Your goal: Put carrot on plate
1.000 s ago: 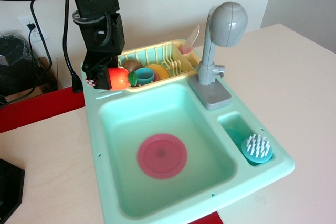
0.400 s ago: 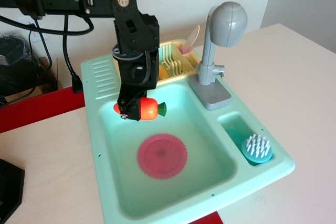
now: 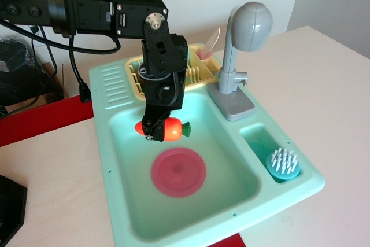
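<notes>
The gripper [image 3: 155, 129] had its jaws clamped on the carrot [image 3: 169, 129], hanging above the plate [image 3: 178, 171]; lowering and release remained.

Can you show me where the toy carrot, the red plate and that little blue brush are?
carrot [image 3: 169, 129]: only camera view, on its orange body, held in the gripper.
plate [image 3: 178, 172]: same view, on its flat centre in the sink basin.
brush [image 3: 282, 163]: same view, on its white bristles, in the small side compartment.
</notes>
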Robot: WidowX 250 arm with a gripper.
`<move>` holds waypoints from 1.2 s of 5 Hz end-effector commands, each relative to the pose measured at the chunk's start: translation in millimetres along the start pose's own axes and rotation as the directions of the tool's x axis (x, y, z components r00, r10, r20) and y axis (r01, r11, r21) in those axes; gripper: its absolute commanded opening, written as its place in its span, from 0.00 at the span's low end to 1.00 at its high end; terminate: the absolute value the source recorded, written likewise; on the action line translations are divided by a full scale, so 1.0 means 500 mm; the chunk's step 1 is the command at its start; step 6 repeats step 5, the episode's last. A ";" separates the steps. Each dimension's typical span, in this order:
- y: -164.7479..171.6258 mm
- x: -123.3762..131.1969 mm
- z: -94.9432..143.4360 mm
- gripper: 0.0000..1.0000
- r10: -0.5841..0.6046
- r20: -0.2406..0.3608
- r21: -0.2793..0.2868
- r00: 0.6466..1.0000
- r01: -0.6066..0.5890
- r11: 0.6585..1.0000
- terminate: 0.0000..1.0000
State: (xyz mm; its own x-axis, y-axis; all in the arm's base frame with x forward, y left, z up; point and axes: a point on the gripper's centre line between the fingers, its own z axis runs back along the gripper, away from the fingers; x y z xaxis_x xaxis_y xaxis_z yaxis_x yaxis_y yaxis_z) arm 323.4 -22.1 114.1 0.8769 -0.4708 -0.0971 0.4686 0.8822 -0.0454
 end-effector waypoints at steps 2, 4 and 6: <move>-0.031 0.044 -0.016 0.00 -0.058 0.027 -0.004 0.998 0.058 0.998 0.00; -0.073 0.068 -0.047 0.00 -0.093 0.019 -0.024 0.995 0.094 0.995 0.00; -0.079 0.067 -0.047 1.00 -0.082 0.033 -0.034 0.996 0.083 0.996 1.00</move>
